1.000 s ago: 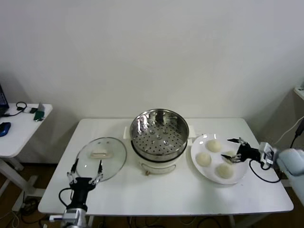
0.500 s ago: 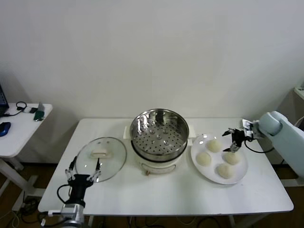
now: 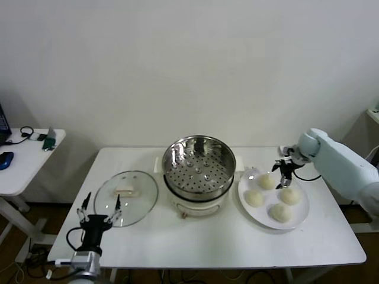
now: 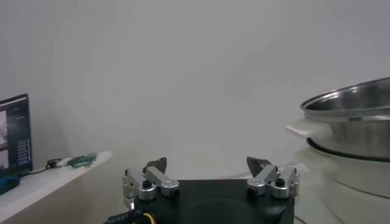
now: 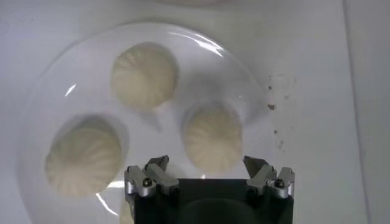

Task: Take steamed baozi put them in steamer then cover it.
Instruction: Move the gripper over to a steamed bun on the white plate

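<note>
Four cream-white baozi lie on a white plate (image 3: 302, 212): one at the back (image 3: 266, 181), one at the right (image 3: 289, 194), one at the left (image 3: 253, 197), one at the front (image 3: 279, 213). My right gripper (image 3: 284, 169) hangs open above the plate's back part, holding nothing. In the right wrist view its gripper (image 5: 206, 163) points down, with one baozi (image 5: 213, 137) just ahead between the fingertips. The shiny steamer (image 3: 198, 168) stands empty at mid-table. The glass cover (image 3: 126, 189) lies flat to its left. My left gripper (image 3: 98, 208) is open near the cover's front edge.
The white table (image 3: 207, 239) carries everything. A small side table (image 3: 23, 160) with cables and a mouse stands at the far left. The steamer's rim (image 4: 353, 112) shows in the left wrist view, beyond the left gripper (image 4: 208, 164).
My right arm has swung in from the plate's right side to above its back part, gripper now pointing down. My left gripper has shifted slightly left and away from the table's front edge.
</note>
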Controlling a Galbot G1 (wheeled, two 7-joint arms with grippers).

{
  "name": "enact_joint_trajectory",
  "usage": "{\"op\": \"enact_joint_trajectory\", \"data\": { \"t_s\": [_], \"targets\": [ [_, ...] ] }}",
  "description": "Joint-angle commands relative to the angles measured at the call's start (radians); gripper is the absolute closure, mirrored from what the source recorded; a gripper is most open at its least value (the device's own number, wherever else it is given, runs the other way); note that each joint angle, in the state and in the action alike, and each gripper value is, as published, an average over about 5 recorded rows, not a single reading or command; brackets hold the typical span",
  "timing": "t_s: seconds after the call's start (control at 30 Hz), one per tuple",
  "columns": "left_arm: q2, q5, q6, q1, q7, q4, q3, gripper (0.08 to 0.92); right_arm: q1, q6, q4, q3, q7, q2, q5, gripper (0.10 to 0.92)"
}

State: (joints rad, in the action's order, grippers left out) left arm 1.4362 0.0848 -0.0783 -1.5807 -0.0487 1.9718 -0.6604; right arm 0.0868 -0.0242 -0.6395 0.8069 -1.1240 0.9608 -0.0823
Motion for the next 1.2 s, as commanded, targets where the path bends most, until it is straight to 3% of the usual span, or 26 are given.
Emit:
{"op": "enact_joint_trajectory", "data": {
  "t_s": [0.03, 0.6, 0.97, 1.2],
  "targets": [
    [-0.002, -0.001, 0.001, 0.0, 0.0, 0.0, -0.001, 0.177, 0.02, 0.003, 0.081, 0.043, 0.004, 0.065, -0.032, 0.203],
    [-0.009, -0.005, -0.003, -0.008, 0.002, 0.005, -0.003, 0.177, -0.025, 0.042, 0.115, -0.046, 0.038, 0.094, -0.135, 0.207],
    [-0.013, -0.011, -0.002, -0.007, 0.002, 0.006, -0.007, 0.177, -0.023, 0.051, 0.141, -0.075, 0.025, 0.119, -0.136, 0.353],
    [-0.013, -0.015, -0.003, -0.01, 0.002, 0.003, -0.012, 0.177, -0.014, 0.056, 0.131, -0.073, 0.016, 0.115, -0.128, 0.372]
  ]
}}
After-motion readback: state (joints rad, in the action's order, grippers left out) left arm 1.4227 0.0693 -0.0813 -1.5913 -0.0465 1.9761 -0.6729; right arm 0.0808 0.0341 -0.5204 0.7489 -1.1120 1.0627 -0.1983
